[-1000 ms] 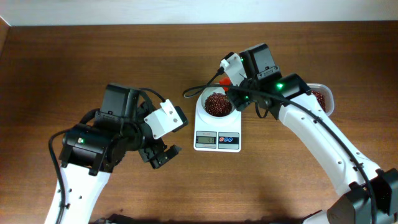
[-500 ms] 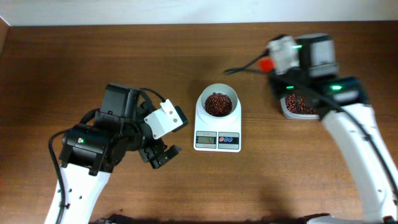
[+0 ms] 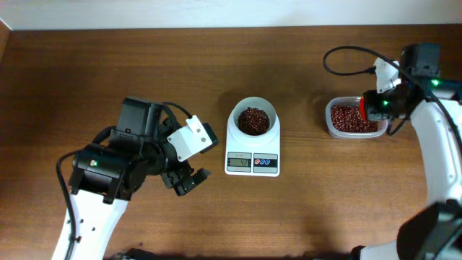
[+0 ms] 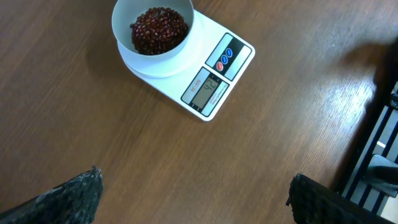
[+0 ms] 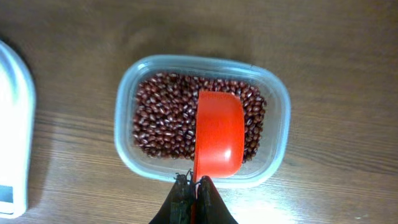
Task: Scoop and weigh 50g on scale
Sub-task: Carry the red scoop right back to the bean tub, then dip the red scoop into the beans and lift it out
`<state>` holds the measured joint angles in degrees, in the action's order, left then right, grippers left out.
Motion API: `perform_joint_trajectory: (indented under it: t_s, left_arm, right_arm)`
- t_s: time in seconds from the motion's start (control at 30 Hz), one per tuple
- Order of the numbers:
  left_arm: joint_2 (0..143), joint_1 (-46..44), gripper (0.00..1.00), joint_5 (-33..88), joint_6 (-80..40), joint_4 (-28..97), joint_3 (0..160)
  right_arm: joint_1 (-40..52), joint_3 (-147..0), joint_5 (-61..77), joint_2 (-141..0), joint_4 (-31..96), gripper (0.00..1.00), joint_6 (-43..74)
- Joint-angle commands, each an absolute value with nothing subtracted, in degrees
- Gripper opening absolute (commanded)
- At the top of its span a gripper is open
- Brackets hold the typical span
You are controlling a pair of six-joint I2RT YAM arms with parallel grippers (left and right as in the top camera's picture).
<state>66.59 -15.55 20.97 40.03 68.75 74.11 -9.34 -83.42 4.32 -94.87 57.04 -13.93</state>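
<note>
The left gripper [image 3: 189, 180] hangs with its jaws wide apart and empty above the bench [image 3: 86, 72], just left of the scale [image 3: 253, 163]. The scale's bowl [image 3: 253, 108] holds a heap of beans [image 3: 253, 120]. Well to the right, across bare wood, sits the clear tub [image 3: 330, 119]. The right gripper [image 5: 196, 193] is clamped on the handle of the red scoop [image 5: 217, 134], whose long axis runs straight out from the jaws over the tub's beans, close above or touching them. Judged from here, a loaded scoop must travel left to reach the bowl.

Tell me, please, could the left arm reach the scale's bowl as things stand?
Probably yes: the left gripper is open, with only bare table between it and the bowl on the scale.
</note>
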Motion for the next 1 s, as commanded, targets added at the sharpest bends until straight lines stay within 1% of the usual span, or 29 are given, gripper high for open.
perform_joint_trajectory:
  t_s: [0.0,0.13,0.37,0.97]
  left_arm:
    - [66.3,-15.2,0.99,21.0,39.7,68.6,75.0]
    - [66.3,-15.2,0.99,21.0,39.7,68.6,75.0]
    - [66.3,-15.2,0.99,21.0,39.7,68.6,75.0]
    - [66.3,-15.2,0.99,21.0,39.7,68.6,75.0]
  right_arm:
    - [-9.4,-83.8,-1.9,-98.5,57.1,0.04,-13.1]
    - [-9.4,-83.8,-7.0,-101.6,56.7,0.04,-11.5]
    - [-9.4,-83.8,-7.2,-103.9,56.6,0.04,-11.5]
    - [-9.4,-83.8,13.3,-104.4,58.8,0.04,-11.5]
